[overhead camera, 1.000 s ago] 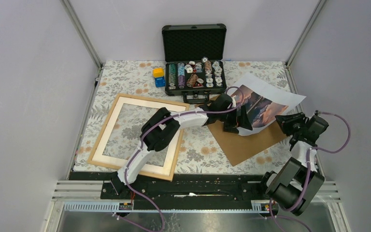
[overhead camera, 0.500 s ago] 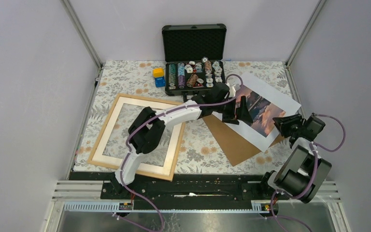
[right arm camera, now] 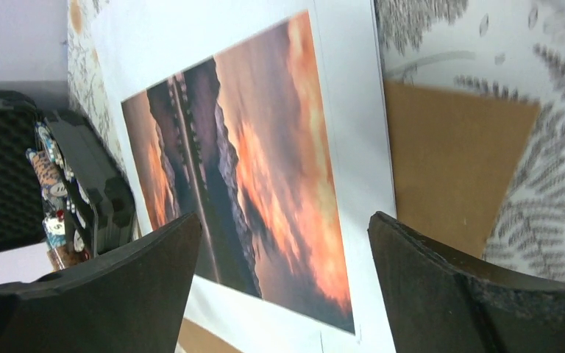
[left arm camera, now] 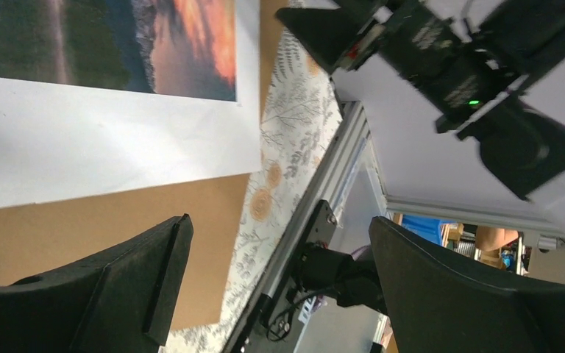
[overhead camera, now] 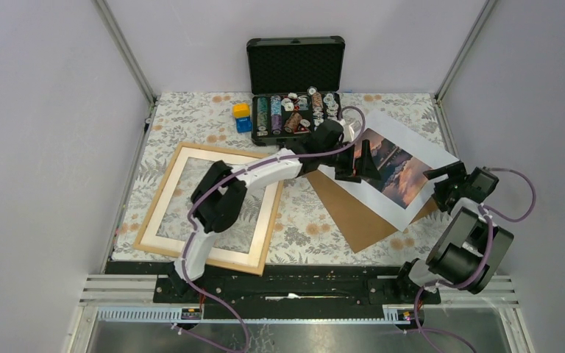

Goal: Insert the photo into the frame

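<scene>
The photo [overhead camera: 401,170], a sunset print with a white border, lies flat at the right on a brown backing board [overhead camera: 357,217]. My left gripper [overhead camera: 362,163] hovers open over the photo's left part, holding nothing; in the left wrist view, the photo [left arm camera: 81,110] lies beyond the open gripper [left arm camera: 279,279]. My right gripper [overhead camera: 441,184] stands open at the photo's right edge, holding nothing. The right wrist view shows the photo [right arm camera: 265,169] between and beyond the open gripper [right arm camera: 283,287]. The light wooden frame [overhead camera: 163,200] lies flat at the left with nothing in it.
An open black case [overhead camera: 296,110] of poker chips stands at the back, close behind the left gripper. Blue and yellow cubes [overhead camera: 242,116] sit to its left. A flowered cloth [overhead camera: 301,228] covers the table. The enclosure's right wall is close to the right arm.
The right gripper opened and let go of the photo's right edge. The photo, lifted and curled a second ago, now lies flat on the backing board. The left gripper moved back toward the case.
</scene>
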